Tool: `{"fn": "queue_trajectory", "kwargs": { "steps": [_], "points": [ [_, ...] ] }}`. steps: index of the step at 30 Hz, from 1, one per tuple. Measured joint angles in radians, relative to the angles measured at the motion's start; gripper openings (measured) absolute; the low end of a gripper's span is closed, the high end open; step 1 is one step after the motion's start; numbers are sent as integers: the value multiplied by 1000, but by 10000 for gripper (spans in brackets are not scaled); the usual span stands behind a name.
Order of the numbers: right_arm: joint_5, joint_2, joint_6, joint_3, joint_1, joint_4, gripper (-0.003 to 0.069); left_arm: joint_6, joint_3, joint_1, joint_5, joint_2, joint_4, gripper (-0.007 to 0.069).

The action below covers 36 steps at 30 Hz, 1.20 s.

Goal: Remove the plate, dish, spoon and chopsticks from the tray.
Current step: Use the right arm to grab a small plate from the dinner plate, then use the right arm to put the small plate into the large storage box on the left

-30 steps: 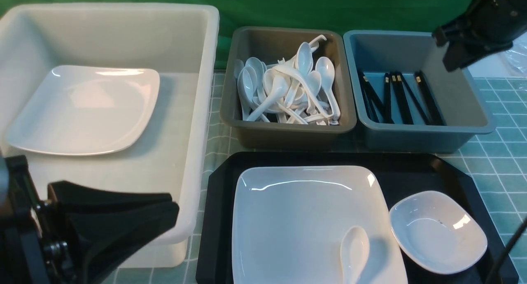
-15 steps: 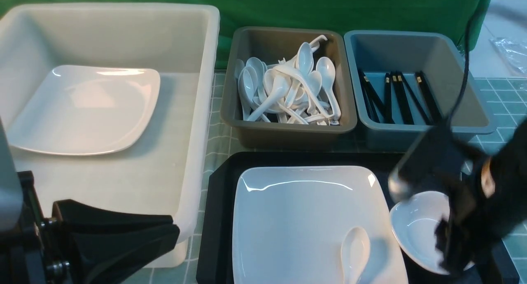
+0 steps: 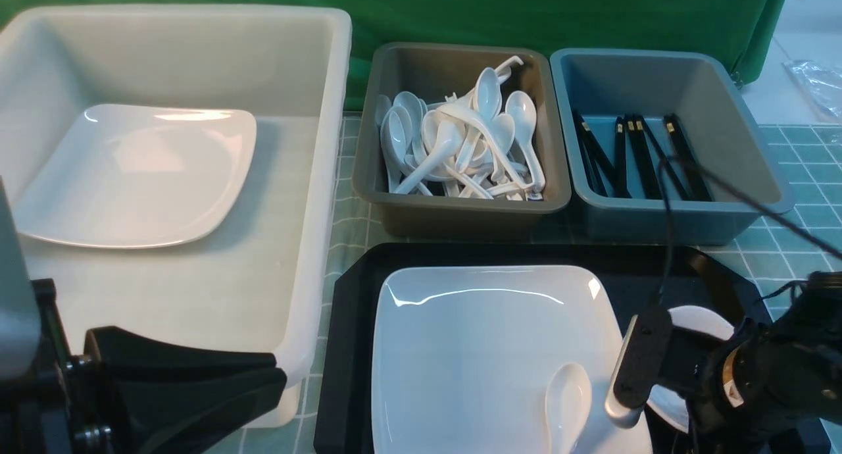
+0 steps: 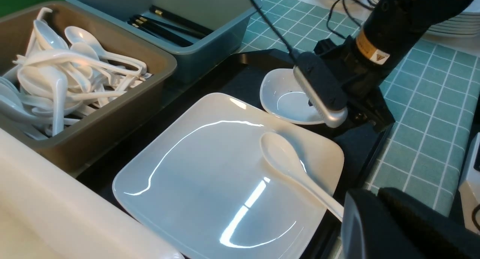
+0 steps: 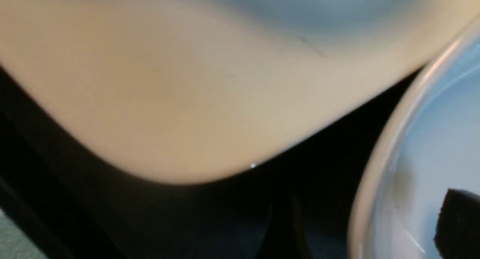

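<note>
— Two sets of fingers are to be described; how is the right set placed?
— The right fingers are spread apart, astride the rim of the dish. One black finger, edged in silver-grey, is held over the glossy hollow, and the other is outside the rim. Whether the dish is touched cannot be told.
— And the left set?
— The left fingers, flat matte-black wedges, are pressed together with nothing between them, low in front of the white bin.
— Where is the dish found?
— It is set on the black tray, at its right side, just beside the plate, a wide, shallow, glossy square with rounded corners. The spoon is laid hollow-up on the plate's near right corner.
— What is seen beyond the tray?
— Thin black chopsticks with gold bands are laid in a blue-grey tub. White spoons are heaped in a brown-grey tub. A second square plate is laid in the bin. Everything is carried by a surface covered in teal checked cloth.
</note>
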Motion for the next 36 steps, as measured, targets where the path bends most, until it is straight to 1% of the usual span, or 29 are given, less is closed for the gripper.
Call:
{"fn": "queue_trajectory", "kwargs": {
  "steps": [6, 8, 12, 13, 15, 17, 18, 19, 20, 21, 24, 25, 26, 28, 29, 30, 31, 32, 34, 36],
  "points": [
    [-15, 40, 6, -10, 6, -18, 447, 0, 0, 0, 3, 0, 0, 17],
    [-21, 44, 6, -11, 7, -23, 392, 0, 0, 0, 4, 0, 0, 17],
    [-31, 43, 7, -11, 10, -28, 237, 0, 0, 0, 7, -1, 0, 17],
    [-38, 40, 7, -11, 10, -43, 219, 0, 0, 0, 7, -1, 0, 17],
    [-32, 26, 7, -12, 10, -53, 211, 0, 0, 0, 7, -1, 0, 17],
    [33, -25, 10, -22, 11, -41, 171, 0, 0, 0, 7, -2, 0, 17],
    [83, -63, 22, -37, 15, -36, 133, 0, 0, 0, 7, -3, 0, 17],
    [91, -70, 24, -44, 18, -33, 119, 0, 0, 0, 7, -5, 0, 17],
    [161, -113, 52, -74, 28, -19, 83, 0, -2, 0, 7, -10, 0, 17],
    [212, -149, 71, -97, 38, -8, 68, 0, -2, 0, 7, -13, 1, 17],
    [389, -245, 149, -228, 99, 20, 63, -15, -7, 0, 12, -31, 28, 17],
    [449, -277, 178, -319, 143, 47, 63, -53, -16, 0, 28, -42, 72, 17],
    [454, -283, 184, -333, 150, 52, 63, -60, -18, 0, 34, -43, 80, 17],
    [482, -289, 192, -480, 229, 102, 63, -157, -43, 0, 89, -64, 175, 17],
    [483, -283, 189, -525, 255, 113, 63, -205, -58, 0, 119, -78, 223, 17],
    [482, -265, 182, -613, 312, 133, 63, -267, -71, 0, 152, -92, 286, 17],
    [480, -244, 177, -655, 341, 142, 63, -304, -80, 0, 188, -107, 324, 17],
    [470, -203, 155, -750, 403, 149, 63, -382, -105, 0, 254, -139, 406, 17],
    [447, -87, 100, -889, 481, 162, 63, -482, -131, 0, 348, -194, 507, 17],
    [429, 8, 56, -987, 521, 165, 63, -542, -150, 0, 399, -248, 550, 17]
  ]
}}
